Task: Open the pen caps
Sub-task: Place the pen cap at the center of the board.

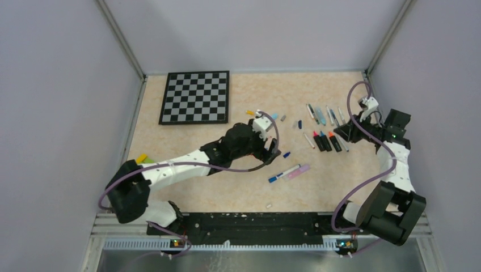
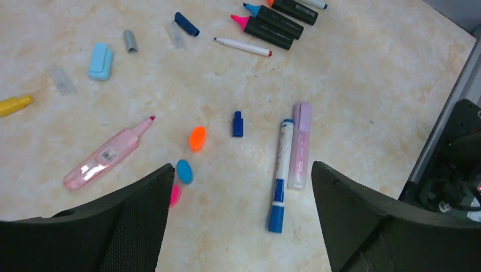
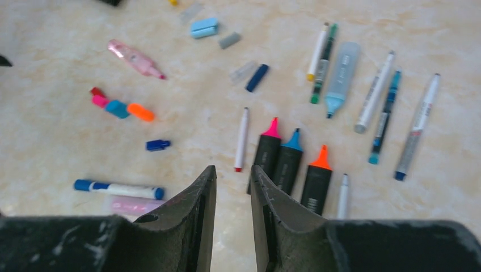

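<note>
While the left gripper (image 2: 241, 226) hangs over the middle of the table (image 1: 317, 192) with its fingers spread wide and nothing between them, its camera makes counting the loose pen caps (image 2: 197, 138) pretty easy. There's an orange, a light blue and a pink one bunched by its left finger (the pink half hidden), and one small dark blue cap (image 2: 237, 123) just beside them. Farther out are a chunky light blue cap (image 2: 100, 60), a grey cap (image 2: 130, 41), a longer dark blue cap (image 2: 186, 24), two clear ones and a yellow cap (image 2: 14, 105) at the frame edge. So eleven off, by my count, with a red one beside the pink. Two pens look capped: a blue-capped white marker (image 2: 281, 175) and a lilac highlighter (image 2: 299, 144), lying side by side and touching. One pink highlighter (image 2: 108, 153) lies bare-tipped. The right gripper (image 3: 233, 170) sits over on the right, fingers narrowed to a slim gap holding nothing, above three black highlighters (image 3: 289, 161) with pink, blue and orange tips, plus six more pens (image 3: 374, 90) fanned out beyond. Walls close the left, back and right edges, and a checkerboard (image 1: 195, 97) fills the far left corner. The widest bare tabletop is the strip between the pens and the near rail (image 1: 249, 221).
</note>
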`<state>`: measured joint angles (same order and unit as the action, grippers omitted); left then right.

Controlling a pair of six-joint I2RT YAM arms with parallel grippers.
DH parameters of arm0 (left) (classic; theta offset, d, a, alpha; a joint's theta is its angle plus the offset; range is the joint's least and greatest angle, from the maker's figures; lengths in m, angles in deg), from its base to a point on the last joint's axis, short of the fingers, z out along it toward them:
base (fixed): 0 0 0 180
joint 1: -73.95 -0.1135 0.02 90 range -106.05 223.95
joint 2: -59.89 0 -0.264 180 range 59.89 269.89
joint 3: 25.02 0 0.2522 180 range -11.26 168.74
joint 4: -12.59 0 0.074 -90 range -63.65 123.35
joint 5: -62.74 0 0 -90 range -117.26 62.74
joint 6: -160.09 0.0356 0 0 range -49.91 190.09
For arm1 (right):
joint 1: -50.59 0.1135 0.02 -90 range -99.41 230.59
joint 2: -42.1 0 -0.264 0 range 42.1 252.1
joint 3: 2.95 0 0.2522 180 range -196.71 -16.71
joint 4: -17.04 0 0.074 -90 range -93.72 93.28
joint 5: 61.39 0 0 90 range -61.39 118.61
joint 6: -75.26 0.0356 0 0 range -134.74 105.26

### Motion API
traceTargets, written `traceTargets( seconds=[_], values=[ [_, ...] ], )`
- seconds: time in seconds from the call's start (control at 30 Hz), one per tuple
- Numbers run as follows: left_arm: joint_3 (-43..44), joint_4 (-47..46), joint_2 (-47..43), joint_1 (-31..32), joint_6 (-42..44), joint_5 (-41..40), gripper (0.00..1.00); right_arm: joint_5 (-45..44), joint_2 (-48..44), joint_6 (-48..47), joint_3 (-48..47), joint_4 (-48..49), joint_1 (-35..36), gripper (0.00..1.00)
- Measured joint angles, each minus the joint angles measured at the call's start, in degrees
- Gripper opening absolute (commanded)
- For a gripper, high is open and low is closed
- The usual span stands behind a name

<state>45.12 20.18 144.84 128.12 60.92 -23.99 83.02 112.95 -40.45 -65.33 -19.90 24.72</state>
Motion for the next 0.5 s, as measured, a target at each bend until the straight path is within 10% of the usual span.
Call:
traceTargets(
  seconds=[0.5],
  values=[
    [-22.84, -11.76, -13.60, -4.26, -9.42, 14.67, 0.81, 19.15, -8.92, 1.88, 10.78, 2.60, 0.00, 0.46]
  ],
)
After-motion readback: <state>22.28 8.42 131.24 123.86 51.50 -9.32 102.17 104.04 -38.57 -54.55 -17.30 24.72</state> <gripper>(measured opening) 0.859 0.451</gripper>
